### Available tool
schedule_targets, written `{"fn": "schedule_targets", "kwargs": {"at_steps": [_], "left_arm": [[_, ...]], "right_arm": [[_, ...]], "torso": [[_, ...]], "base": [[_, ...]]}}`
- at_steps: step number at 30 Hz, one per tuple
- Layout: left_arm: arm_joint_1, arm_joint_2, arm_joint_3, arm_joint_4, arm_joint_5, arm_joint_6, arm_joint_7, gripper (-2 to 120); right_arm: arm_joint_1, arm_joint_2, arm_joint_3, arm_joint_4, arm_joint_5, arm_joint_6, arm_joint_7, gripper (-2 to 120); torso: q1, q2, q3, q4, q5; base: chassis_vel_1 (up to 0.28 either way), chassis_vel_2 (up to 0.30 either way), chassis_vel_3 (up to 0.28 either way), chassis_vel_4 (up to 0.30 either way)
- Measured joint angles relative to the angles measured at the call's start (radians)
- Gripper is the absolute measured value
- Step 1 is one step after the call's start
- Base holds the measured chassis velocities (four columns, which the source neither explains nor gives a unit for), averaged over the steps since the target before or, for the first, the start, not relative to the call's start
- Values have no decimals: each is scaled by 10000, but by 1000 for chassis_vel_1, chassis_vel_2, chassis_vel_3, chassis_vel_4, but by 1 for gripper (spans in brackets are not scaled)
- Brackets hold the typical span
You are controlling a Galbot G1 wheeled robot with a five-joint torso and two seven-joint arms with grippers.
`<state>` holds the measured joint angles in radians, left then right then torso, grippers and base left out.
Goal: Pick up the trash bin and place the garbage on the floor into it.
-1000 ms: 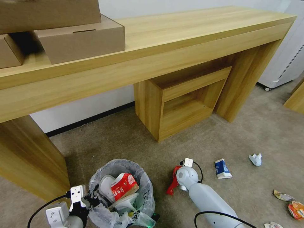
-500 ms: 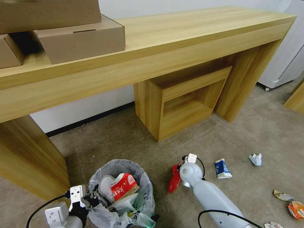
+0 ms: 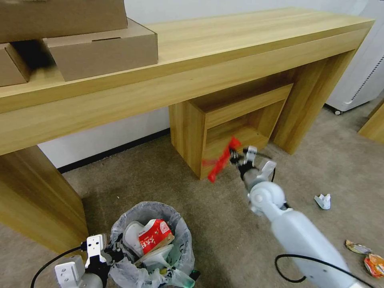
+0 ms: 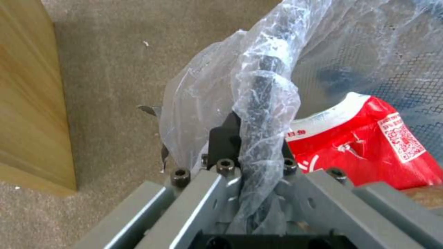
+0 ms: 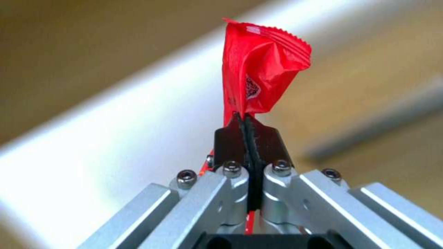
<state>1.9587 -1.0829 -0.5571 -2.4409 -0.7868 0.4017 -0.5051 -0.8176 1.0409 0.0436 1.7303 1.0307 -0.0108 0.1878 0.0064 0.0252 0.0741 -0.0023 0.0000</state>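
The trash bin (image 3: 149, 208), lined with a crinkly whitish bag, is at the lower left with a red-white crushed package (image 3: 154, 236) inside. My left gripper (image 3: 109, 256) is shut on the bin's bagged rim (image 4: 263, 100); its own jaws (image 4: 251, 138) clamp that rim, with the package (image 4: 369, 138) beside them. My right gripper (image 3: 237, 157) is raised in front of the wooden cubby and shut on a red wrapper (image 3: 221, 161). The wrapper (image 5: 258, 76) sticks up from the closed fingertips (image 5: 248, 124). Crumpled paper (image 3: 323, 201) and an orange wrapper (image 3: 374, 265) lie on the carpet at the right.
A long wooden desk (image 3: 224, 52) spans the back, its thick leg (image 3: 36, 200) close to the bin. An open cubby (image 3: 232, 128) stands under it. Cardboard boxes (image 3: 100, 48) sit on top. A white appliance (image 3: 360, 80) stands at the right. Another wrapper (image 3: 357, 247) lies nearby.
My right gripper has risen from the floor with the red wrapper, moving up and away toward the cubby. The left gripper and the bin have stayed put.
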Motion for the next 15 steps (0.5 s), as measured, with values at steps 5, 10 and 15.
{"fn": "schedule_targets", "kwargs": {"at_steps": [5, 10, 15], "left_arm": [[14, -8, -9, -40, 25, 80, 37, 0], [57, -137, 64, -23, 197, 107, 49, 0], [86, -297, 127, 19, 408, 144, 58, 0]], "right_arm": [[-4, -999, -788, 1795, 712, 1019, -2276, 0], [-161, -1486, -1555, 3016, 1254, 1048, -2717, 0], [66, -1500, -2365, 3600, 1779, 624, -1874, 0]], "torso": [[0, 0, 0, 1, 0], [0, 0, 0, 1, 1], [0, 0, 0, 2, 1]], "base": [[0, 0, 0, 0], [0, 0, 0, 0], [0, 0, 0, 0]]}}
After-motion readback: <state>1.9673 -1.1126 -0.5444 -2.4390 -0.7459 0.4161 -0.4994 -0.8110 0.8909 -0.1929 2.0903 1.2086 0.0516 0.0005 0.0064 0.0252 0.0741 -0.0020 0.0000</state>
